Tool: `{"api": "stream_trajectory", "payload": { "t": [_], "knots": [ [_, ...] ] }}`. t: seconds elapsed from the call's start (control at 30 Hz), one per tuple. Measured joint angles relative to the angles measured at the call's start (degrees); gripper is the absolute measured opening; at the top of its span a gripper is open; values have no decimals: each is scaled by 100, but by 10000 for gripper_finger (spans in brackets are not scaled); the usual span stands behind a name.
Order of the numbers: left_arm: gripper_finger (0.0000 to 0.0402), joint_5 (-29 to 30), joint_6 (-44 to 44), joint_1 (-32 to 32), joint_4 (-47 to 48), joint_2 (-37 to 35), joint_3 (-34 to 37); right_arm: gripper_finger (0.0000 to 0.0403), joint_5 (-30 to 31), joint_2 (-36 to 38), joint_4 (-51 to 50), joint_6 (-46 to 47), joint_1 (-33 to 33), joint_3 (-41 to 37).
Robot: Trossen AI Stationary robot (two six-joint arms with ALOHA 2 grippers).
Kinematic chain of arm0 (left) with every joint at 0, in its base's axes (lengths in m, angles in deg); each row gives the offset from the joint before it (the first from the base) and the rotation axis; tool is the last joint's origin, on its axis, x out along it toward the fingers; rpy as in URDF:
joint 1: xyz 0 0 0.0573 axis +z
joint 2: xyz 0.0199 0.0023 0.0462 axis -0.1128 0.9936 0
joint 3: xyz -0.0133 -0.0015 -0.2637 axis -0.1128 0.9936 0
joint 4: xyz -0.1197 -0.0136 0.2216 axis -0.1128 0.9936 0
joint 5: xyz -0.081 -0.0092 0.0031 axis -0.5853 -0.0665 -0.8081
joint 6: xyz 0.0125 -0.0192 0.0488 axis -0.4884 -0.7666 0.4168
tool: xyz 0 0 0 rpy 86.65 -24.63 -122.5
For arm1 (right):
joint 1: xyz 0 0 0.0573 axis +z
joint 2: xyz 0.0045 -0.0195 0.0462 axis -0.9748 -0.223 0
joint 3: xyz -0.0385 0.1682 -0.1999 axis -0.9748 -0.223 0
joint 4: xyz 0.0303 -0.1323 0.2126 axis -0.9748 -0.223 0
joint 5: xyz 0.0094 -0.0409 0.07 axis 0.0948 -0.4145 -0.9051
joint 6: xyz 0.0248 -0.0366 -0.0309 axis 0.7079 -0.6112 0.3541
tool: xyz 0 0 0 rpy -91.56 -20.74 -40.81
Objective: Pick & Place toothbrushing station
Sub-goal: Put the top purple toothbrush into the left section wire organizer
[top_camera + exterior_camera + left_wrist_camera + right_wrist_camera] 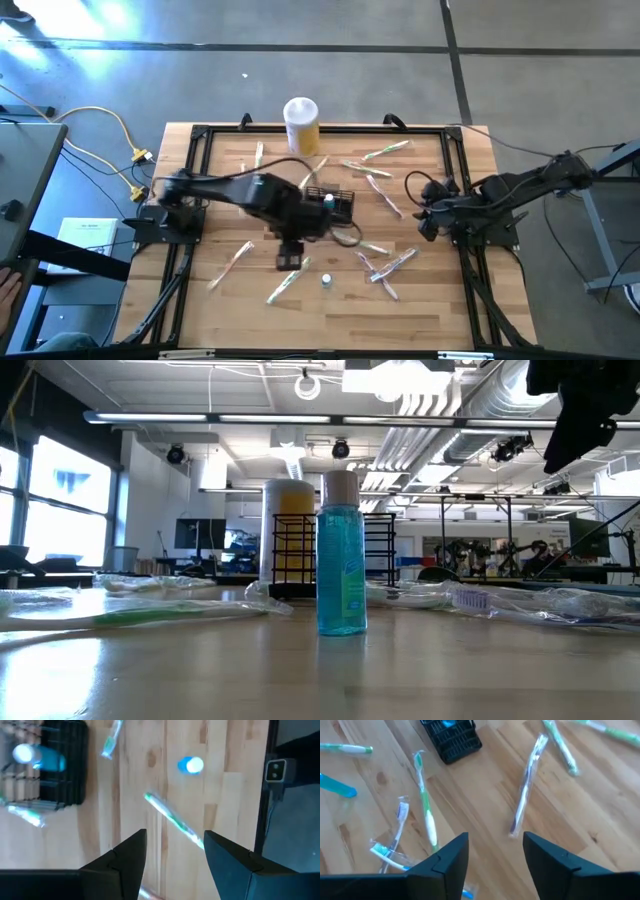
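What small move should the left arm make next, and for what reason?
Probably move the left tool left, still high above the table, toward the wrapped toothbrush at the table's left. Its fingers stand open, the toothbrush lies on the table far below them, and the black mesh basket is close by. The right tool waits open at the table's right side.

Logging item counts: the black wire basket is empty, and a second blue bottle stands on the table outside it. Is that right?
Not quite. The black wire basket is not empty: the left wrist view shows a blue bottle inside it. The rest holds: a second blue bottle stands on the wooden table outside it.
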Motion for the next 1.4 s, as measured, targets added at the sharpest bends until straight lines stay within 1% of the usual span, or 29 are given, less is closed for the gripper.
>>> {"api": "stream_trajectory", "payload": {
  "t": [0.17, 0.23, 0.33, 0.47, 0.6, 0.73, 0.87, 1.0, 1.07, 1.13, 1.23, 1.4],
  "knots": [
    [193, 687, -486, -276, -51, -839, 708, 177, -171, -293, 105, -153, -322, 0],
    [193, 874, -642, -346, -35, -1134, 1055, 177, -173, -424, 196, -156, -451, 0],
    [193, 1114, -796, -366, -274, -1634, 1721, 178, -247, -653, 351, -245, -684, 0],
    [193, 1142, -850, -353, -935, -2433, 2949, 178, -650, -966, 647, -751, -1188, 0],
    [193, 986, -861, -353, -1804, -3254, 4198, 178, -845, -1306, 1103, -814, -1795, 0],
    [193, 1004, -950, -353, -2635, -3820, 5147, 178, -1339, -1706, 1497, -1009, -2358, 0],
    [193, 985, -772, -353, -3311, -4117, 5800, 178, -1572, -2180, 1723, -1060, -2715, 0],
    [193, 954, -501, -353, -3550, -4175, 6222, 178, -1567, -2687, 1885, -1059, -2948, 0],
    [193, 774, -403, -353, -3561, -4185, 6426, 178, -1611, -2925, 1982, -1029, -3021, 0],
    [193, 467, -295, -351, -3602, -4184, 6614, 178, -1731, -3136, 2051, -971, -3088, 0],
    [193, 74, -196, -353, -3622, -4239, 6870, 178, -1657, -3387, 2104, -860, -3163, 0],
    [193, 39, -108, -351, -3802, -4453, 7154, 175, -1406, -3638, 2203, -862, -3302, 0]
  ]
}}
